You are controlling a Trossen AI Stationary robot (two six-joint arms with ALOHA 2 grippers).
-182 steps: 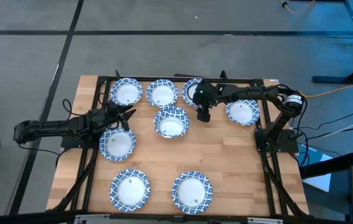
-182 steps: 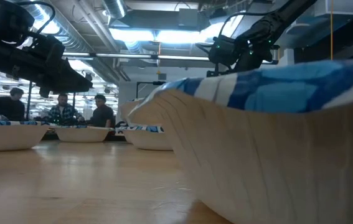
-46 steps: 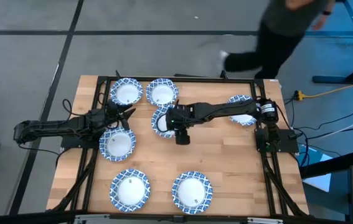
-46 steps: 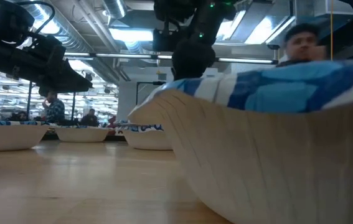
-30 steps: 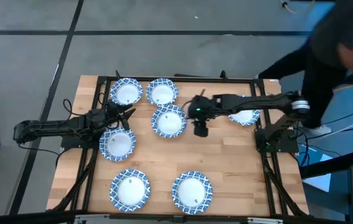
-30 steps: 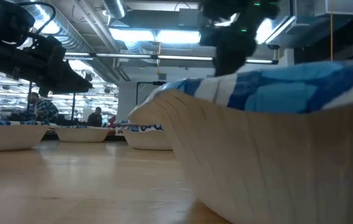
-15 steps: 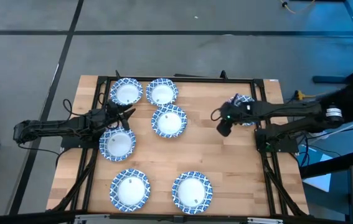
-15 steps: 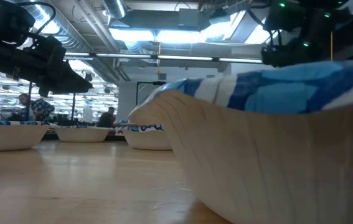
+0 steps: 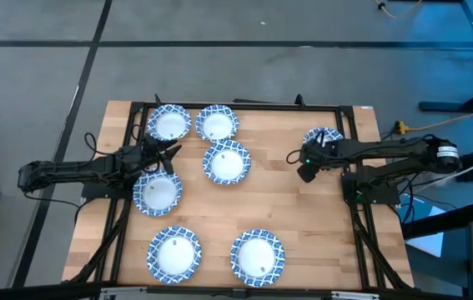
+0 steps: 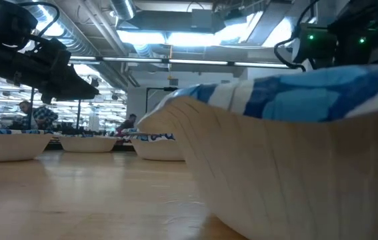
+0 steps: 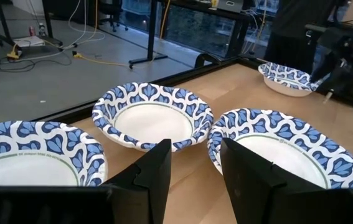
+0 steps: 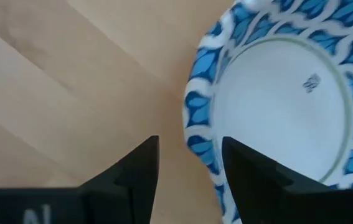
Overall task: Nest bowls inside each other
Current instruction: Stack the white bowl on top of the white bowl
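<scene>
Blue-and-white bowls spread over the wooden bench (image 9: 303,208): two at the far edge (image 9: 169,122) (image 9: 217,123), one mid-bench (image 9: 227,162), one near the left arm (image 9: 158,192), two along the near edge (image 9: 174,252) (image 9: 258,256), one far right (image 9: 323,138). Right gripper (image 9: 306,172) poised just beside that far-right bowl (image 12: 276,93), fingers (image 12: 140,168) apart and empty, straddling its rim. Left gripper (image 9: 169,150) parked above the bench between the far-left bowl and the bowl by its arm, fingers (image 11: 157,168) parted too, nothing held. Best approach, judging from this: keep one finger inside the rim and one outside, descend squarely, pinch only the patterned rim, lift level before carrying to the mid-bench bowl.
</scene>
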